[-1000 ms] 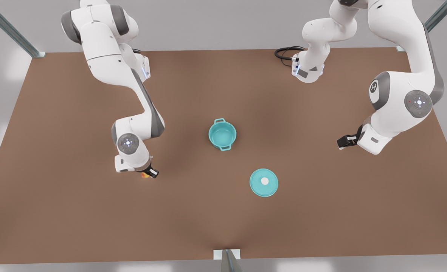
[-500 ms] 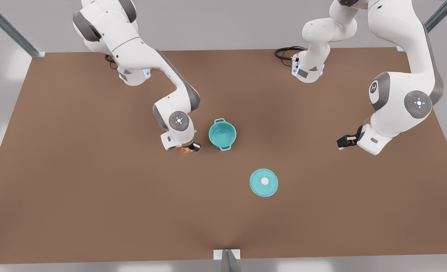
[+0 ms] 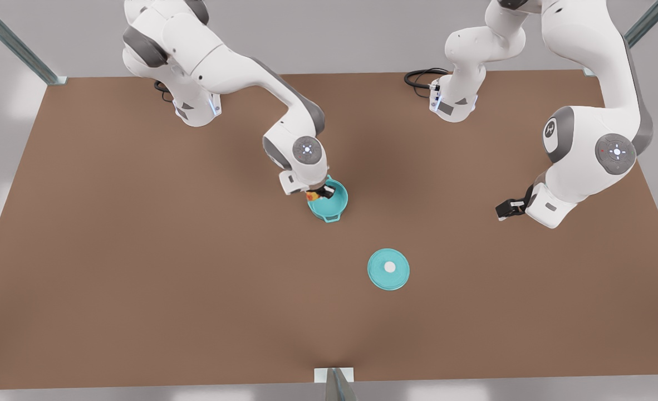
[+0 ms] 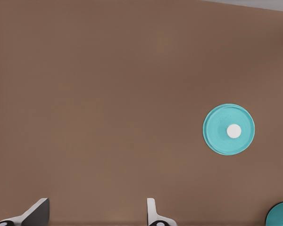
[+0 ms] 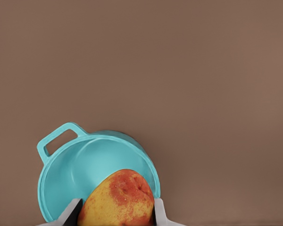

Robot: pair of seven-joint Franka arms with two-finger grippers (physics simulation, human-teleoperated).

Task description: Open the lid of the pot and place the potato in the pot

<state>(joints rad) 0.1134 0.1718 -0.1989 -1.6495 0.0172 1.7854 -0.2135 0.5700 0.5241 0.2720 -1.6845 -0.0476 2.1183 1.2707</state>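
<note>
At the centre of the front view, the right gripper now hangs over the upper-left rim of the pot, having swept in from the lower left of the table within the last second, potato in tow. That leaves the drop as the likely next step. In the right wrist view the potato sits clamped between both jaws, over the pot's open mouth. The lid lies flat, well apart, lower right of the pot. At the right edge, the left gripper waits, jaws spread and empty.
</note>
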